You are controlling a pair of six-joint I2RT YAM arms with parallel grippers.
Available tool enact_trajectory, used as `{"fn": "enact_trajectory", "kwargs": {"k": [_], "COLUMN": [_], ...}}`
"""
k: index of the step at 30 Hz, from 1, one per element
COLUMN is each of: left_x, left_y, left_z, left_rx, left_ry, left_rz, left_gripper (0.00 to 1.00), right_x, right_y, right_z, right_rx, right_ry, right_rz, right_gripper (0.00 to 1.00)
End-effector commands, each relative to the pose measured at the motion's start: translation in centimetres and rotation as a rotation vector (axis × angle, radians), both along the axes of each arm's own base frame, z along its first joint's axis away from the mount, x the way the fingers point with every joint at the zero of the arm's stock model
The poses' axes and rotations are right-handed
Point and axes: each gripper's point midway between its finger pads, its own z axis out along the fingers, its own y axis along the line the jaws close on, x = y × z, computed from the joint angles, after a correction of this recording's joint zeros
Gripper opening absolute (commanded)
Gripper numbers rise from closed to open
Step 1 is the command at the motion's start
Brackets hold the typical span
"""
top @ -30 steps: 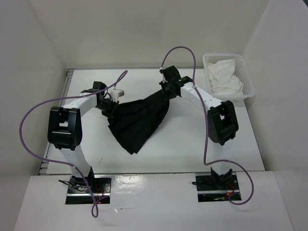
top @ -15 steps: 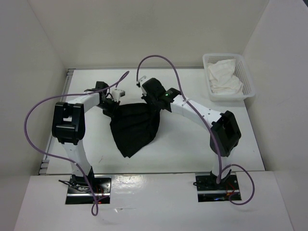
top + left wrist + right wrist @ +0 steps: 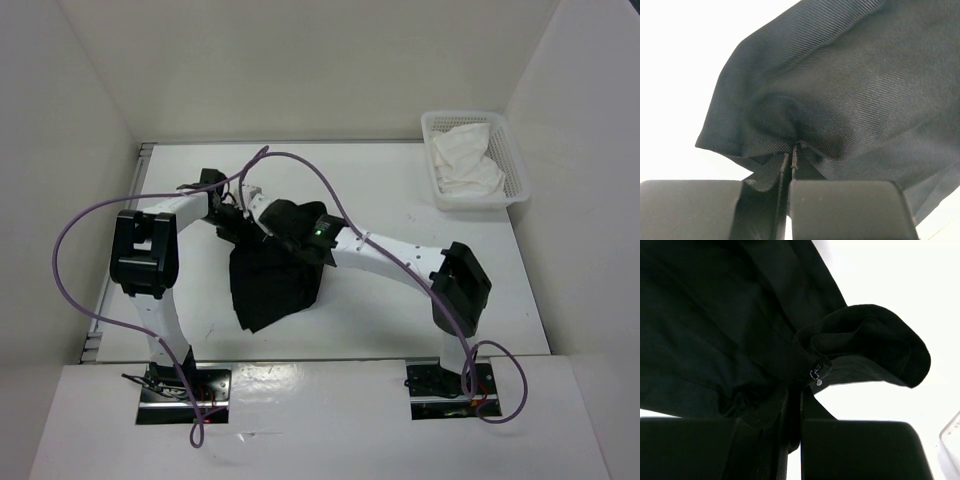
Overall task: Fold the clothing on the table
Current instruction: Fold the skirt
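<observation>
1. I am looking at a white table [image 3: 400, 190] boxed in by plain white walls [image 3: 300, 70], with both arm bases at its near edge.
2. A white plastic basket [image 3: 520, 180] sits at the far right corner of the table. A crumpled white cloth [image 3: 465, 165] lies inside it, well apart from the work.
3. The black garment [image 3: 270, 285] is left of centre on the table, bunched into a rough block. Its upper edge is gathered up where the two wrists meet.
4. In my left wrist view, the left gripper [image 3: 791, 165] has its jaws pressed together on a pinch of the garment's twill fabric. The cloth puckers into the seam between the fingers [image 3: 850, 210] and fans away above them.
5. In my right wrist view, the right gripper [image 3: 792, 410] is likewise clamped tight on a fold of the same garment. A thick hem curls over to the right, just above the fingers [image 3: 860, 450].
6. A small pale dot [image 3: 818, 382] shows on that fold, close to the pinch. I cannot tell what it is.
7. From above, the right arm [image 3: 390, 262] reaches across the table towards the left. Its wrist sits just beside the left arm's [image 3: 170, 215] wrist, over the garment's top edge.
8. Whether the lower part of the garment rests fully on the table, I cannot say for certain from the top view.
9. A purple cable [image 3: 70, 240] loops wide off the left arm. Another purple cable [image 3: 330, 195] arcs over the right arm.
</observation>
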Motion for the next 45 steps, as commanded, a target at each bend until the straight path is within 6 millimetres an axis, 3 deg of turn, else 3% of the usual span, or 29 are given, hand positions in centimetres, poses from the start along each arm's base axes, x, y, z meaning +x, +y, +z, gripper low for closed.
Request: {"fn": "enact_trajectory", "kwargs": {"k": [1, 4, 6, 7, 9, 10, 15, 26, 30, 40, 45], "left_x": [-0.2, -0.3, -0.3, -0.3, -0.3, -0.6, -0.4, -0.6, -0.7, -0.7, -0.8], "left_y": [-1.1, -1.3, -1.4, -1.4, -1.4, -1.4, -1.6, -1.7, -1.8, -2.1, -2.4], "left_z": [-0.5, -0.4, -0.3, -0.3, -0.3, -0.6, -0.5, -1.1, -1.0, -0.8, -0.7], "left_rx": [-0.043, -0.053, -0.062, -0.062, -0.062, -0.061, -0.071, -0.078, -0.087, -0.104, -0.122], "left_ry": [0.032, 0.033, 0.033, 0.033, 0.033, 0.043, 0.034, 0.053, 0.054, 0.056, 0.057], "left_rz": [0.001, -0.002, -0.005, -0.005, -0.005, -0.005, -0.008, -0.010, -0.012, -0.018, -0.023], "left_gripper": [0.00, 0.00, 0.00, 0.00, 0.00, 0.00, 0.00, 0.00, 0.00, 0.00, 0.00], "right_x": [-0.1, -1.3, -1.8, -2.2, -2.4, -2.7, -3.0, -6.6, -8.1, -8.0, -8.2], "right_y": [2.4, 4.2, 5.2, 5.7, 6.5, 6.9, 8.1, 11.6, 12.5, 15.5, 17.5], "right_z": [2.6, 1.8, 2.4, 1.2, 1.8, 1.1, 1.2, 1.3, -0.2, -2.7, -3.0], "right_rx": [0.049, 0.030, 0.039, 0.014, 0.030, 0.018, 0.014, 0.026, -0.002, 0.009, 0.076], "right_ry": [-0.104, -0.115, -0.126, -0.119, -0.128, -0.121, -0.141, -0.162, -0.156, -0.158, -0.123], "right_rz": [0.022, 0.061, 0.084, 0.093, 0.103, 0.113, 0.115, 0.182, 0.212, 0.236, 0.216], "right_gripper": [0.00, 0.00, 0.00, 0.00, 0.00, 0.00, 0.00, 0.00, 0.00, 0.00, 0.00]}}
